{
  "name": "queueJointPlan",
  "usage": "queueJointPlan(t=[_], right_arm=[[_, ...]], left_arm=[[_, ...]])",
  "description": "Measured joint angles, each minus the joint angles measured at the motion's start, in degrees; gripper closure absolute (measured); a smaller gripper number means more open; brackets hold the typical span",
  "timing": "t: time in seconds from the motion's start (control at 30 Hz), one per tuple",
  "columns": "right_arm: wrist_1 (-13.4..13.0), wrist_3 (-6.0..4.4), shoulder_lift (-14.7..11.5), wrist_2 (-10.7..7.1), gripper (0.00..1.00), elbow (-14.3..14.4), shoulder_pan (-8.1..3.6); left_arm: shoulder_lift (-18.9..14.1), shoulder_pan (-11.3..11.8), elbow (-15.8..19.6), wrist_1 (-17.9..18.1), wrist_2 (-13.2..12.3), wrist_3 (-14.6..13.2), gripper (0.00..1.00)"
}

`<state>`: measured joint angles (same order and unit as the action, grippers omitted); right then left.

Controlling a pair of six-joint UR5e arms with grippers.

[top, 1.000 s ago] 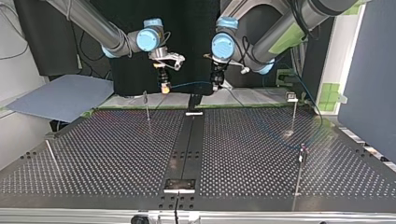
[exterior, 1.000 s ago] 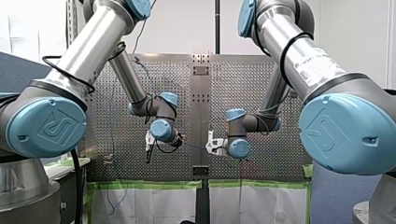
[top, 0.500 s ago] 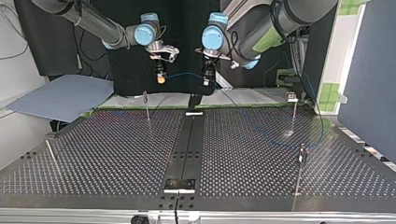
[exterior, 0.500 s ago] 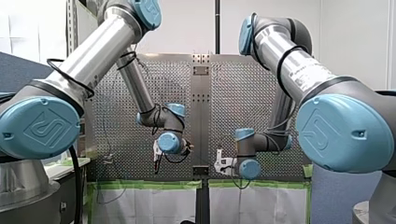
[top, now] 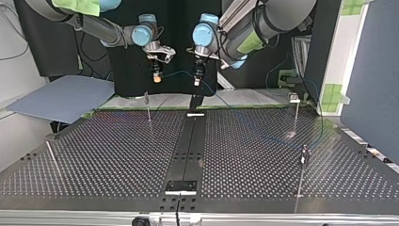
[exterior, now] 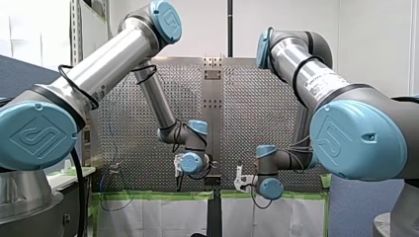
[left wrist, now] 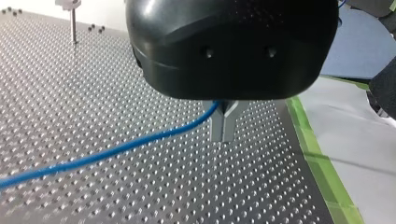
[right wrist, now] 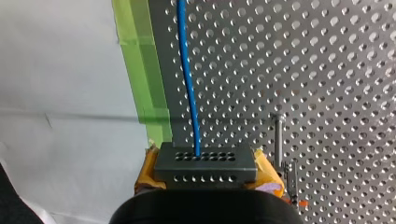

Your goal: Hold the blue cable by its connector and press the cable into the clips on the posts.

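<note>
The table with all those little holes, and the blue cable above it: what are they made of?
The table looks like metal, perhaps aluminium or steel: grey, dully shiny, with regular rows of holes. The blue cable seems sheathed in smooth plastic or rubber: an even, slightly glossy blue that bends in a soft curve. Its core does not show.

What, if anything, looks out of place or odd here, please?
Nothing stands out: the blue cable runs smoothly between my left gripper and my right gripper, both shut on it, near the table edge.
</note>
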<state>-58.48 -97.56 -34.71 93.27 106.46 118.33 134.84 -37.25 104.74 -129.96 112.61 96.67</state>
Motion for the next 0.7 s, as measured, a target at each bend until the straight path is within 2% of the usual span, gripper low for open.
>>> queueJointPlan(t=[0.17,0.3,0.5,0.7], right_arm=[[-0.2,-0.14,0.0,-0.78,1.00,-0.1,-1.39],[-0.2,-0.27,0.0,-1.44,1.00,-0.1,-2.49],[-0.2,-0.30,0.0,-3.23,1.00,-0.1,-4.40],[-0.9,-0.14,0.0,-4.79,1.00,-0.1,-6.04]], left_arm=[[2.3,-2.0,-2.3,0.3,1.6,-0.6,1.00],[4.3,-3.9,-4.3,-0.8,3.5,-0.9,1.00],[7.0,-6.5,-7.0,-1.9,6.2,-1.3,1.00],[10.1,-7.5,-10.1,-1.7,8.8,-2.2,1.00]])
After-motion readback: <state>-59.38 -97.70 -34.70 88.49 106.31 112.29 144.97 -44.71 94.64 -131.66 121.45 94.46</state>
